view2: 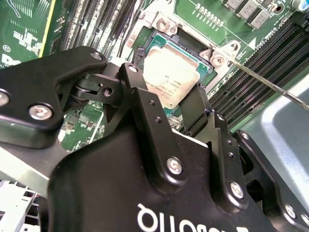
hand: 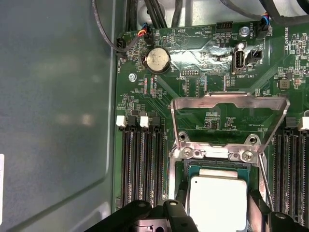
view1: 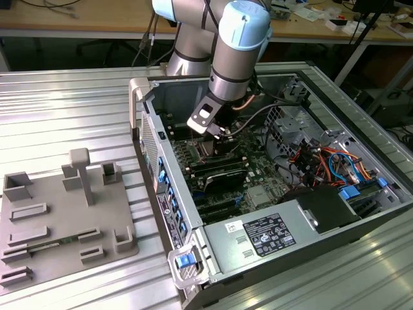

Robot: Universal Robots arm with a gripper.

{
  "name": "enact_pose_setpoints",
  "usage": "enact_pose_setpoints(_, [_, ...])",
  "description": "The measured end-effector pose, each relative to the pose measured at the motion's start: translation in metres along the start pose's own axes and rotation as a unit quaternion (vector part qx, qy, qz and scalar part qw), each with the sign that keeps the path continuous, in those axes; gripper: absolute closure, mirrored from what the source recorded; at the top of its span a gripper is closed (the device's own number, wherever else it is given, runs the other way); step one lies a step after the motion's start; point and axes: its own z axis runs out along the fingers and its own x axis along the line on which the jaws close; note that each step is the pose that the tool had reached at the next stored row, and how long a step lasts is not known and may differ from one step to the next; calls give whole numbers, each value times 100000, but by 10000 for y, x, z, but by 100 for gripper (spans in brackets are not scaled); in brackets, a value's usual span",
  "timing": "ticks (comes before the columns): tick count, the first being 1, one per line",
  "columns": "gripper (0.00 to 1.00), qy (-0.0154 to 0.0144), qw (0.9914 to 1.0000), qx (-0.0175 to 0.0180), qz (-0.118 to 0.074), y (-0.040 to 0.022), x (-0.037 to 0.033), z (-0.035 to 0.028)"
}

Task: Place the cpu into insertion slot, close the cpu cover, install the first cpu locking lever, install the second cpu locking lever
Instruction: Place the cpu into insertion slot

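The cpu (hand: 217, 198), a square chip with a silver top and green edge, lies low in the insertion slot (hand: 212, 152), whose silvery rim surrounds it. My gripper (hand: 217, 200) straddles the chip, one black finger (hand: 181, 195) against each of two opposite edges, shut on it. In the second wrist view the cpu (view2: 169, 72) sits between the fingers (view2: 140, 96) over the insertion slot (view2: 161, 24). The cpu cover (hand: 227, 101) stands swung up and open behind the socket. A thin wire locking lever (view2: 270, 84) sticks out beside the socket. In the exterior view my gripper (view1: 211, 137) reaches into the open computer case.
Long black memory slots (hand: 140, 164) flank the socket on both sides. A coin battery (hand: 158, 60) and connectors lie beyond the cover. A grey case wall (hand: 58, 121) is close by. Cables (view1: 322, 161) and a power supply (view1: 264, 236) fill the case's other end. A grey fixture plate (view1: 58, 213) lies outside.
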Motion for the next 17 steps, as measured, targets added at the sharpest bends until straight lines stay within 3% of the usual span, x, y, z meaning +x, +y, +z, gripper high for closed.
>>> enact_pose_setpoints(17, [45,-132,100000,98,-5,35,-5,35])
